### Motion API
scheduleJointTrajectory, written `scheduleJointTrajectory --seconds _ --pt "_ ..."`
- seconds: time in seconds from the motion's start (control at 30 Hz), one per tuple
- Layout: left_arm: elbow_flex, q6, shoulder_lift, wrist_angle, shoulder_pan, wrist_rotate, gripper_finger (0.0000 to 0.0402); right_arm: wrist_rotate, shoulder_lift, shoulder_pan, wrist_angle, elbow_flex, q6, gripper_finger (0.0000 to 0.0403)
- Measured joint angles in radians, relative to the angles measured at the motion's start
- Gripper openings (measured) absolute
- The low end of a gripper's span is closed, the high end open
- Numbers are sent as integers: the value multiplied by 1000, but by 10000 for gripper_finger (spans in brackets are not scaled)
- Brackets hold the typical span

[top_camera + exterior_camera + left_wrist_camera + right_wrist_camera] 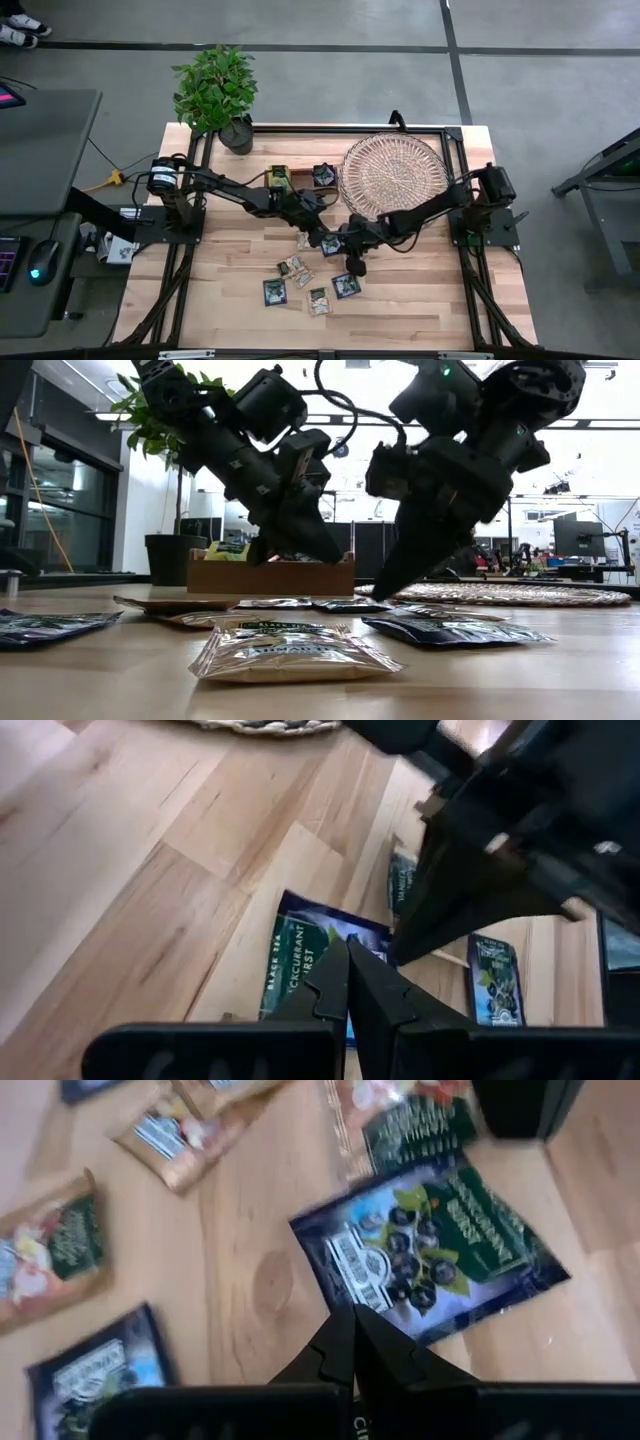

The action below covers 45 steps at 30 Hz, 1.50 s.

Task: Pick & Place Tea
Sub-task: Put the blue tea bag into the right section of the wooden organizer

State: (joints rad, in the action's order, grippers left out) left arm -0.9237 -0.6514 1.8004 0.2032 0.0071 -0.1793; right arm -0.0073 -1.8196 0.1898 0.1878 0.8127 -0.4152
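Observation:
Several small tea sachets lie flat in the middle of the table, some navy, some beige. Nearest the low camera is a beige one. My left gripper is shut and hovers above a navy blackcurrant sachet. My right gripper is shut and points steeply down. Its tips reach table height beside the edge of a navy sachet. More sachets stand in the wooden box. My right gripper's shut fingertips stand at the near edge of the navy sachet, coming from above. I cannot tell whether they touch the sachet or the table. My left gripper touches nothing.
The round wicker tray lies at the far right, beside the wooden box. A potted plant stands at the far left corner. The two grippers are close together over the sachets. Bare wood shows toward the near edge.

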Motion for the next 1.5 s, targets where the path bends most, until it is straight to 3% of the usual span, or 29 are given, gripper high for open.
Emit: scheduleJointTrajectory --seconds 0.47,1.0,1.23,1.5 --pt "0 -38 0 -78 0 2 5 -36 -75 0 20 4 -109 0" --pt "0 -97 0 -139 0 -71 173 -46 -78 0 16 1 -124 0" --pt "-2 -159 63 -56 0 -165 186 -46 -78 1 23 0 -120 0" --pt "-2 -200 93 -18 1 -204 186 -50 -79 2 29 0 -124 0"
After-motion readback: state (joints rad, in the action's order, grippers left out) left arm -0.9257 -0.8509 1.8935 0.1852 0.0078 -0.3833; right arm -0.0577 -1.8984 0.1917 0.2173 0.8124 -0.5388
